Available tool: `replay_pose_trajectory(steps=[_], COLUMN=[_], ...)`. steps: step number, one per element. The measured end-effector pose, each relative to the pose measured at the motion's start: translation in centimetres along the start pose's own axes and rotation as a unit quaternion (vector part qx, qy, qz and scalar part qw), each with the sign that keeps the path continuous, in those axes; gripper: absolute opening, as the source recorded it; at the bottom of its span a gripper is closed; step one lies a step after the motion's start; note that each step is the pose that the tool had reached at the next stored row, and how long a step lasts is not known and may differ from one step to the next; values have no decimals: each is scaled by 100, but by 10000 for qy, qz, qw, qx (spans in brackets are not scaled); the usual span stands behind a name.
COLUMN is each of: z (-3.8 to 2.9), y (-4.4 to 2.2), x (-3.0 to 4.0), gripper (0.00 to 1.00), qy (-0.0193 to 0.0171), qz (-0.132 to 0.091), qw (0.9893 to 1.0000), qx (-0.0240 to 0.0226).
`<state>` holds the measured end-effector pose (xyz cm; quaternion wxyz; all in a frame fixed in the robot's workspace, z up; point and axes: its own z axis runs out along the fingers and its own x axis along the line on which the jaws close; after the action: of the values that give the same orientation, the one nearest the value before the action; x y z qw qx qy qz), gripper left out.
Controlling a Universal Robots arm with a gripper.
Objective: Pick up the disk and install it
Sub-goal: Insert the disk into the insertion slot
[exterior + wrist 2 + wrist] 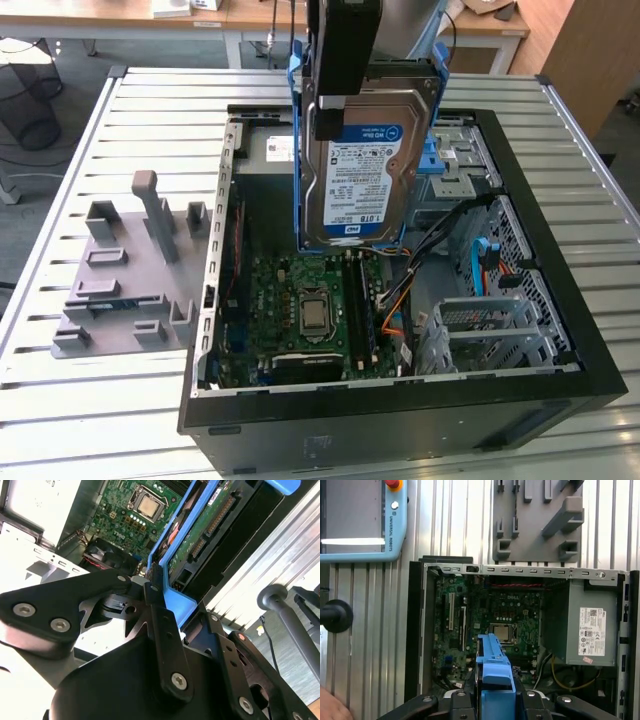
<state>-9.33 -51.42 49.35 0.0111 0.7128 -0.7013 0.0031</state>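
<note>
Exterior view, carrying stage: a slatted metal table is supporting the open computer case, and the gripper is holding the disk upright over the case's interior, above the motherboard, with its jaws clamped on the blue rail framing the drive. Judging from this pose, the step in hand is transporting the disk toward its bay inside the case. It is best done by holding the drive square, so that the plastic rail is not twisting in the grip, and by steering clear of the loose cables near the case's middle. The table slats are looking smooth and pale. The case is showing black walls around grey sheet metal, and the power-supply box in one case corner is plain grey steel. The motherboard is green and densely studded, the disk is a flat silver rectangle bearing a white-and-blue label, and the processor is a small bright square.
</note>
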Motion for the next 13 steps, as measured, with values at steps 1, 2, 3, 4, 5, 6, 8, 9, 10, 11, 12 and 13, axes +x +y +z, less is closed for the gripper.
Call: replay_pose_trajectory(steps=[1,2,3,4,5,6,8,9,10,11,12,13], z=[0,0,0,0,0,0,0,0,0,0,0,0], y=[0,0,0,0,0,0,0,0,0,0,0,0], x=[0,0,0,0,0,0,0,0,0,0,0,0], gripper=[36,36,36,36,36,36,36,36,36,36,36,36], qy=[0,1,1,1,1,1,1,2,1,1,2,1], qz=[0,0,0,0,0,0,0,0,0,0,0,0], qw=[10000,10000,10000,10000,10000,10000,10000,10000,10000,10000,10000,10000], qx=[0,0,0,0,0,0,0,0,0,0,0,0])
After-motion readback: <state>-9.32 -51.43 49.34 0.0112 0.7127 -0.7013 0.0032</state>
